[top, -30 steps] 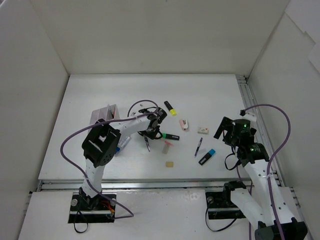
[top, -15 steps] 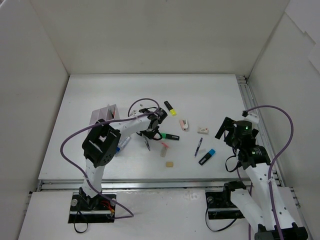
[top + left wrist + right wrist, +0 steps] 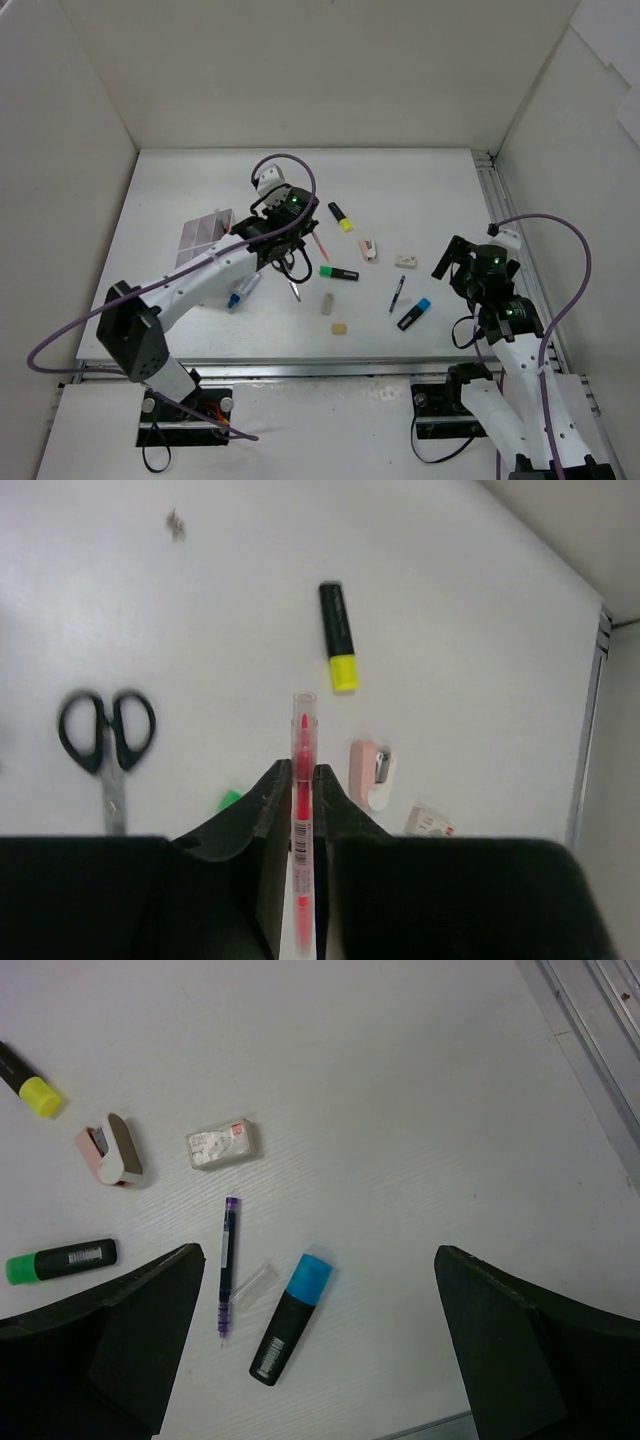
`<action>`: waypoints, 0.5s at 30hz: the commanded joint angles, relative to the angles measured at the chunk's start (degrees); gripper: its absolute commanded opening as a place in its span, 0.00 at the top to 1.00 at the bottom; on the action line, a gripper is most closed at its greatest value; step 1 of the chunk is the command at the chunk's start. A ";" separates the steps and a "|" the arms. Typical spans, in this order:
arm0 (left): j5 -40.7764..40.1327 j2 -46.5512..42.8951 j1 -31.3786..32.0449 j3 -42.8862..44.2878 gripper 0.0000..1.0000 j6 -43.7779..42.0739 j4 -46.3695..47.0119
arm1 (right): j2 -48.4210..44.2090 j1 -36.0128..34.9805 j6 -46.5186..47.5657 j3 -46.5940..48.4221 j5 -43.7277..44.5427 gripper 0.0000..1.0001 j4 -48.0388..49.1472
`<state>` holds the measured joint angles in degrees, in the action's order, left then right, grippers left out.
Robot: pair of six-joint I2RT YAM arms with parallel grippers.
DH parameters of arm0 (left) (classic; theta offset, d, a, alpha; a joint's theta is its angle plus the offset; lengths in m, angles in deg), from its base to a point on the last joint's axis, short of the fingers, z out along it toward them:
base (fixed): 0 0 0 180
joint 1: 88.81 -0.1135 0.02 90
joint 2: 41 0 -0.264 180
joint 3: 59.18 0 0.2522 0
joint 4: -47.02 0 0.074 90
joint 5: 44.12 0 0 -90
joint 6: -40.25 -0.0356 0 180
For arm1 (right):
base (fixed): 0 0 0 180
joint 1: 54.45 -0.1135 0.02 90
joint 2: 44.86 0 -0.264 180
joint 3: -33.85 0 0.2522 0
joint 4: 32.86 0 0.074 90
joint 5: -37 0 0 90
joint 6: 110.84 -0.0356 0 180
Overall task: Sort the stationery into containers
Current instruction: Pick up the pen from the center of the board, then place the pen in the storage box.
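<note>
Left gripper (image 3: 302, 785) clamps a thin red pen (image 3: 303, 725) — lifted well above the table, it could swivel or slip; right gripper (image 3: 320, 1290) gapes empty.

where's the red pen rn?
The red pen is clamped in the left jaws, mid-table in the top view, between the scissors and the yellow highlighter.
</note>
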<state>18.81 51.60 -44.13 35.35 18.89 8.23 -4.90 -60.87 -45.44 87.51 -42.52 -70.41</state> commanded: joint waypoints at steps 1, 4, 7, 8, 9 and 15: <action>-3.95 -9.41 -1.97 -5.51 1.00 -28.73 19.55 | -0.77 -0.18 -0.01 0.35 2.61 0.02 1.99; -7.73 -16.89 -3.37 -11.15 1.00 -48.14 30.54 | -1.03 -0.26 0.25 0.35 2.70 0.02 2.26; -9.05 -22.35 -6.35 -15.46 1.00 -64.79 39.26 | -0.24 -0.18 0.52 0.62 2.70 0.02 2.43; -9.23 -23.42 -7.32 -16.17 1.00 -67.39 40.49 | 0.28 -0.09 0.43 0.62 2.79 0.02 2.43; -9.05 -24.56 -8.46 -17.91 1.00 -68.63 42.77 | 0.55 -0.09 0.69 0.70 2.70 0.02 2.43; 1.56 -30.28 -21.02 -28.45 1.00 -74.98 54.73 | 0.38 -0.27 0.60 0.79 4.20 0.02 2.43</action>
<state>15.51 22.46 -60.96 10.17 -47.91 50.69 -4.94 -60.91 -44.98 87.51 -40.93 -70.41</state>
